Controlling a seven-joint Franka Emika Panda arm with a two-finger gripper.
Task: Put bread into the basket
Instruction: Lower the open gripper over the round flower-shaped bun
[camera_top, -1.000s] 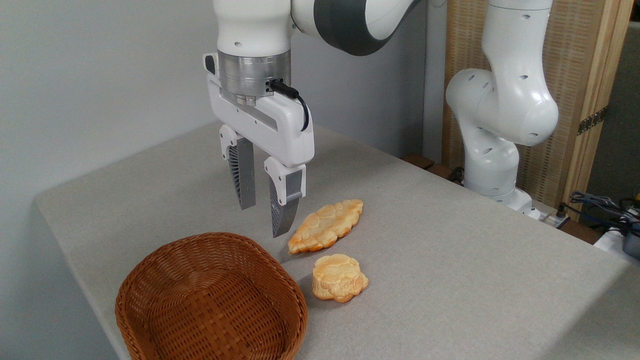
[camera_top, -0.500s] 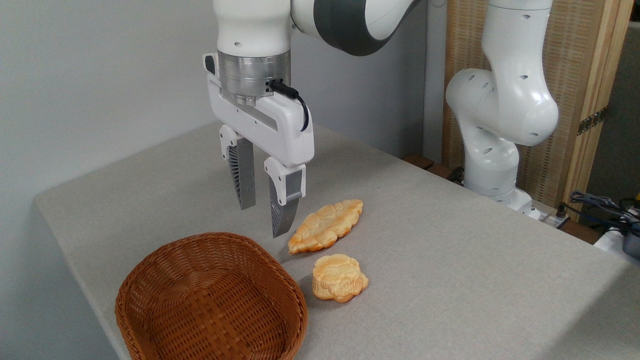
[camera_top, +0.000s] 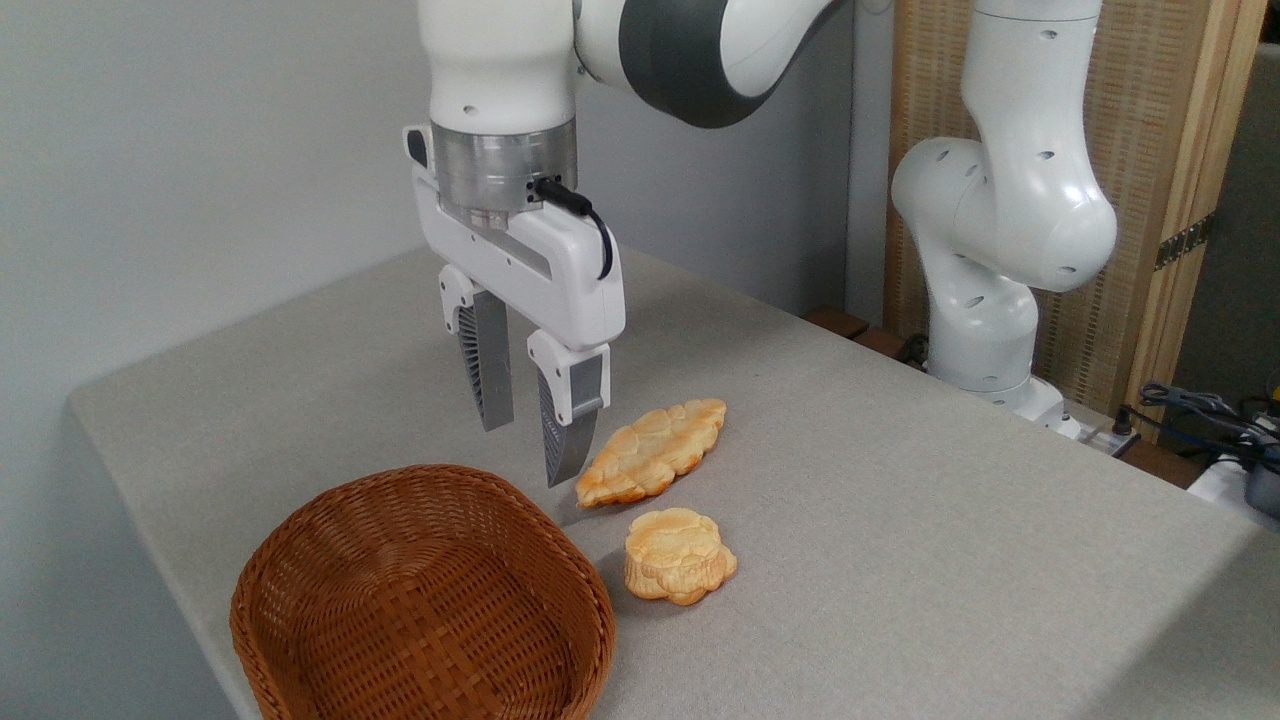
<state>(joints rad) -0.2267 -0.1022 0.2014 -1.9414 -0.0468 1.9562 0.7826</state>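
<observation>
Grey table (camera_top: 900, 520); on it basket (camera_top: 420, 600), bread (camera_top: 678, 556), braided bread (camera_top: 652, 452).

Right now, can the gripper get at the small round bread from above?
Probably yes. The bread lies bare on the table, apart from the basket and the longer braided bread; the open gripper hangs above the table nearby.

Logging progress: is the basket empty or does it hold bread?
Empty. The basket shows only bare weave inside; the bread lies on the table beside it.

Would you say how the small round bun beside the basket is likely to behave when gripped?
The bread sits flat and thick, so it probably won't roll. Its lumpy scalloped edge may give the fingers uneven contact. It looks light for its size, though that is only a guess.
</observation>
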